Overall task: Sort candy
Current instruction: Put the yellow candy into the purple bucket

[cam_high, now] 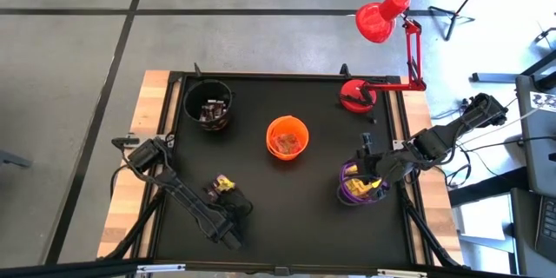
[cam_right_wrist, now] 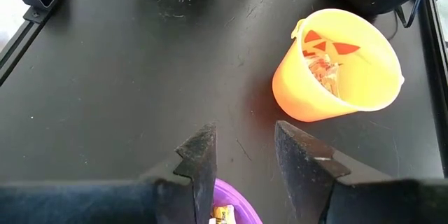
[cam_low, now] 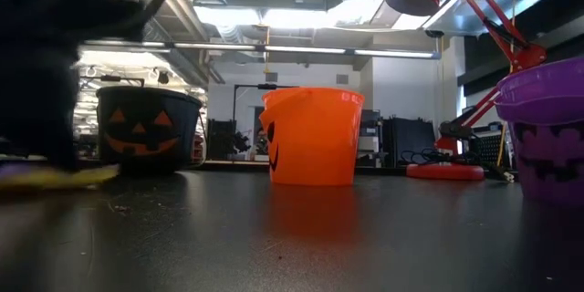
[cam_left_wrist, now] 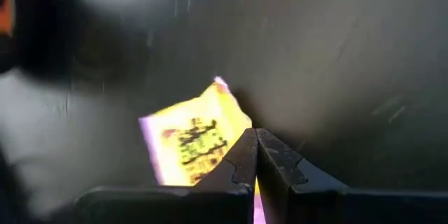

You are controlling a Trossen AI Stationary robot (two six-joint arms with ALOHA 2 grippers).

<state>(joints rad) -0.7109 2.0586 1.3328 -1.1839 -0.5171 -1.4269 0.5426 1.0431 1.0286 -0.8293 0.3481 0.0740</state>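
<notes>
A yellow-wrapped candy with pink ends lies at the table's near-left part. My left gripper is shut on it. In the low view the candy shows at table level under the dark arm. My right gripper is open above the purple cup, which holds yellow candies. The orange cup holds silvery candies, and the black cup holds dark ones. All three cups stand upright on the black mat. My left gripper pinches the yellow candy between its two shut fingers at the wrapper's side edge, coming from above. Most of the wrapper sticks out to one side of the fingers. In the low view the candy sits at or just above the tabletop.
A red desk lamp stands with its base at the table's far-right corner. The orange cup sits mid-table between the two arms. A raised frame runs round the black mat, with bare mat near the front middle.
</notes>
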